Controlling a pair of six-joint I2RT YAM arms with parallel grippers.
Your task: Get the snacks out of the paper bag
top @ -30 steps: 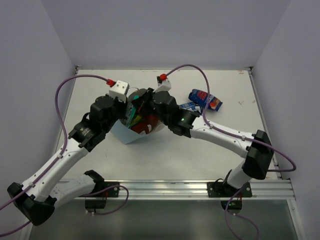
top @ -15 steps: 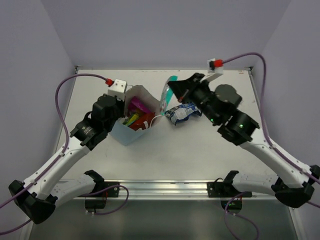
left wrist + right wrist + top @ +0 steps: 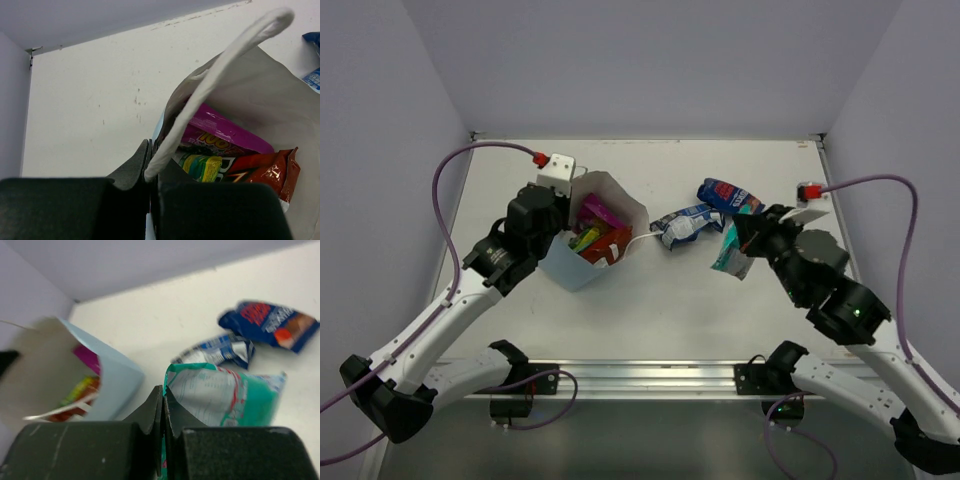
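Note:
The light-blue paper bag (image 3: 578, 265) stands open at centre left, holding the magenta packet (image 3: 599, 213), the green-yellow packet (image 3: 586, 240) and the red-orange Doritos packet (image 3: 610, 244). My left gripper (image 3: 560, 208) is shut on the bag's rim at its white handle (image 3: 215, 85). My right gripper (image 3: 740, 240) is shut on the teal packet (image 3: 729, 252), held above the table to the right; it shows large in the right wrist view (image 3: 225, 395). The blue-white packet (image 3: 684, 224) and the dark blue packet (image 3: 728, 196) lie on the table.
The white table (image 3: 700, 300) is walled at the back and both sides. A metal rail (image 3: 650, 375) with the arm bases runs along the near edge. Purple cables loop over both arms.
My right gripper has lifted the teal packet out of the bag and swung it right, past the two packets on the table. The left gripper has stayed on the bag.

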